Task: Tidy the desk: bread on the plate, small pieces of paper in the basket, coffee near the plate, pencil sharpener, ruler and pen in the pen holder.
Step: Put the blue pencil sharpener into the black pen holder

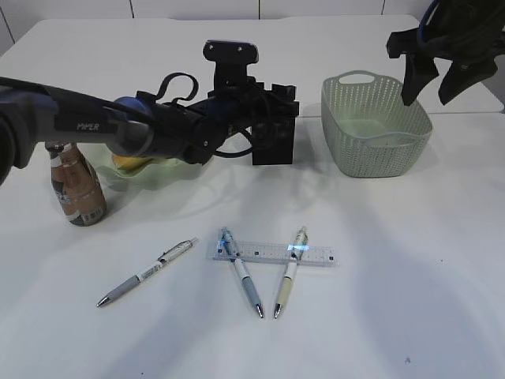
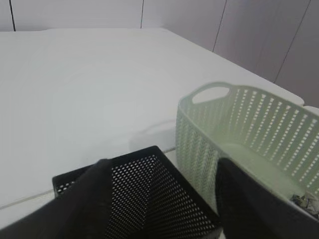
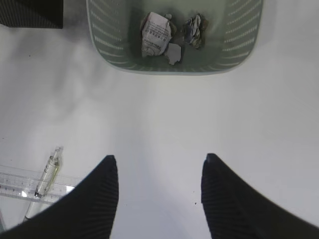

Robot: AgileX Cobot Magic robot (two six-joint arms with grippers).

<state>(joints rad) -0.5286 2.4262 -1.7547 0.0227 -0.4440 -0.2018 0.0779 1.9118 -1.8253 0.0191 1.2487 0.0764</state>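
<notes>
The left fingers (image 2: 94,199) stand parted and empty over the one pen holder (image 2: 149,194), whose inside and the plate (image 1: 170,167) are mostly hidden by the arm, the right fingers (image 3: 107,194) spread empty at upper right, three paper balls (image 3: 155,34) in the one basket (image 1: 377,118), three pens (image 1: 147,272) and one ruler (image 1: 272,253) low centre on the tabletop (image 1: 410,300), one coffee (image 1: 77,189) at left

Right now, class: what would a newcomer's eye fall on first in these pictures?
Probably the black left arm stretched across the desk, its gripper over the pen holder. Next, three pens and a clear ruler lying in front, and the green basket at right with crumpled paper inside.
</notes>
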